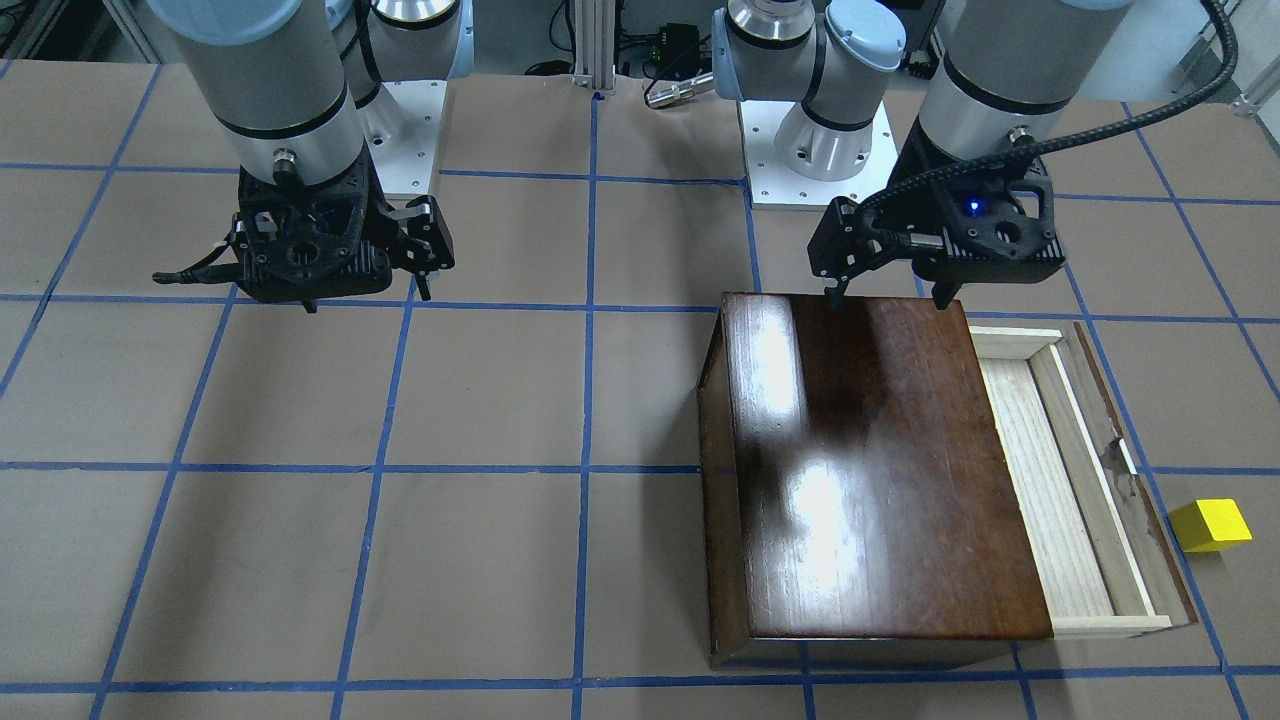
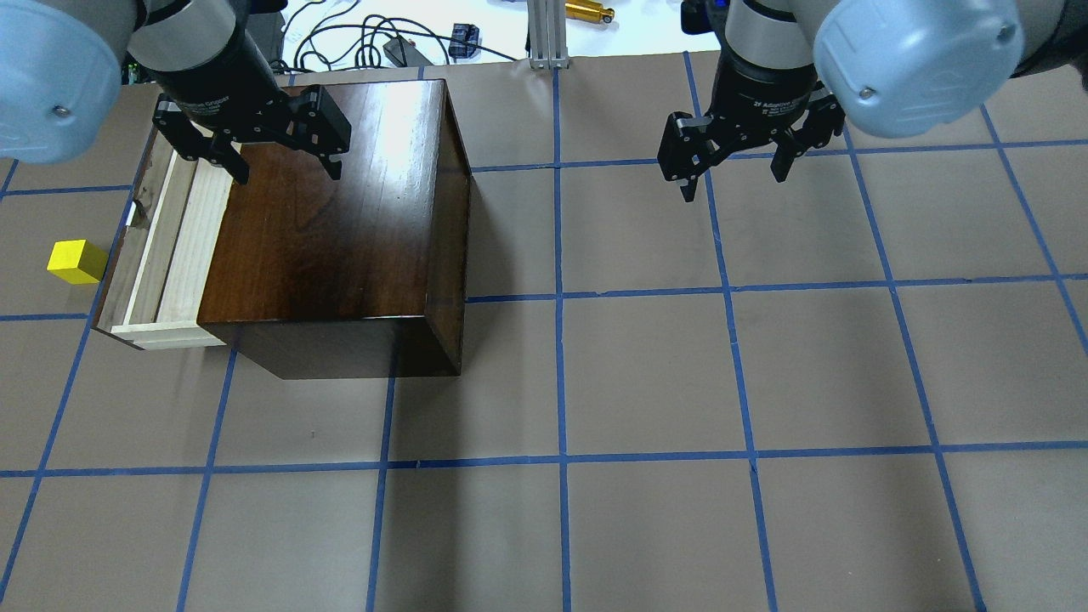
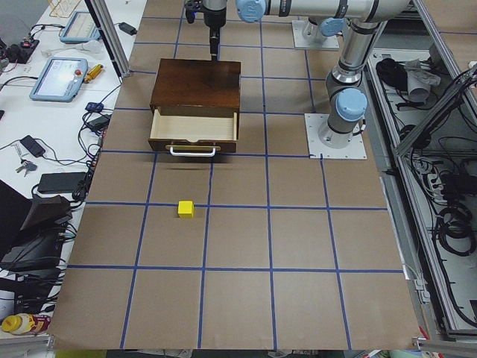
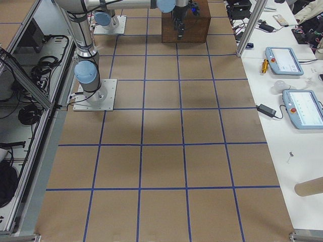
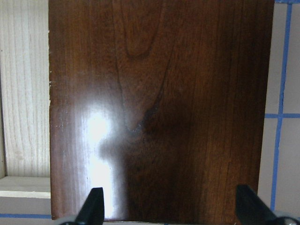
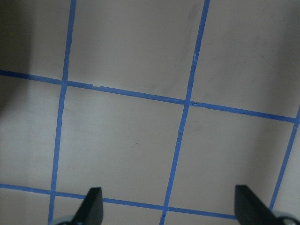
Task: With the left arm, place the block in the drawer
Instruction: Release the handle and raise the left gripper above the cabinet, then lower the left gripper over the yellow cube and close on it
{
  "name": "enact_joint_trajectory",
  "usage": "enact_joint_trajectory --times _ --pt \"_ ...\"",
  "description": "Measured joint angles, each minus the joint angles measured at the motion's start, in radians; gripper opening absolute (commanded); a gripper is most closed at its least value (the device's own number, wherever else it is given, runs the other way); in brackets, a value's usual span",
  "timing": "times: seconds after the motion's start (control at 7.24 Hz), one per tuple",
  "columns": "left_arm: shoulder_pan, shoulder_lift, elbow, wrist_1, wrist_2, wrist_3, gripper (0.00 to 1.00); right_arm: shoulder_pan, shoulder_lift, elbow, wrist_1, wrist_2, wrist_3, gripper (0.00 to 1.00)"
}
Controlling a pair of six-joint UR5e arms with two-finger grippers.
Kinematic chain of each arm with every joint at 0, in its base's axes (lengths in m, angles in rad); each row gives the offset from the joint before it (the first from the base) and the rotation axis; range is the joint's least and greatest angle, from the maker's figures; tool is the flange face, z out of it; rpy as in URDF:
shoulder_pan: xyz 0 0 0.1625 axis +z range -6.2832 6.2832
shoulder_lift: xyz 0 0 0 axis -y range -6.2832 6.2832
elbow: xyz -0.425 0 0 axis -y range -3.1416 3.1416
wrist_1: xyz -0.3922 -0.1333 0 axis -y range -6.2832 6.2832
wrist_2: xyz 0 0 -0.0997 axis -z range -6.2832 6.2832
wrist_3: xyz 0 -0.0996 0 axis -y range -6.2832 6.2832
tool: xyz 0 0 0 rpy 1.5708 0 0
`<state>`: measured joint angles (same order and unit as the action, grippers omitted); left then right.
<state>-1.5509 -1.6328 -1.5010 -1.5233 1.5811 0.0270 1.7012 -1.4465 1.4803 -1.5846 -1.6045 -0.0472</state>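
The small yellow block (image 2: 76,261) lies on the table to the left of the box, beyond the drawer's front panel; it also shows in the front view (image 1: 1211,524) and the left side view (image 3: 185,209). The drawer (image 2: 166,246) is pulled out of the dark-brown wooden box (image 2: 340,221) and its pale tray (image 1: 1040,480) holds nothing. My left gripper (image 2: 285,166) is open and empty, hovering above the box's rear top edge (image 1: 885,295). My right gripper (image 2: 735,174) is open and empty above bare table (image 1: 365,290).
The table is brown paper with a blue tape grid (image 2: 557,297). The left wrist view shows the box top (image 5: 159,108) and the tray's pale wood (image 5: 23,89). The right wrist view shows only taped table (image 6: 183,103). Tablets and cables lie on side benches (image 3: 59,74).
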Motion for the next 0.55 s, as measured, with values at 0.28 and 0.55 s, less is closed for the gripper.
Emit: enact_joint_trajectory --times 0.28,0.55 --pt "0.121 0.000 0.000 -0.004 -0.007 0.223 1.00 0.000 0.000 0.000 0.000 0.000 0.000 1.00" --pt "0.291 -0.022 -0.001 -0.002 -0.001 0.563 1.00 0.000 0.000 0.000 0.000 0.000 0.000 1.00"
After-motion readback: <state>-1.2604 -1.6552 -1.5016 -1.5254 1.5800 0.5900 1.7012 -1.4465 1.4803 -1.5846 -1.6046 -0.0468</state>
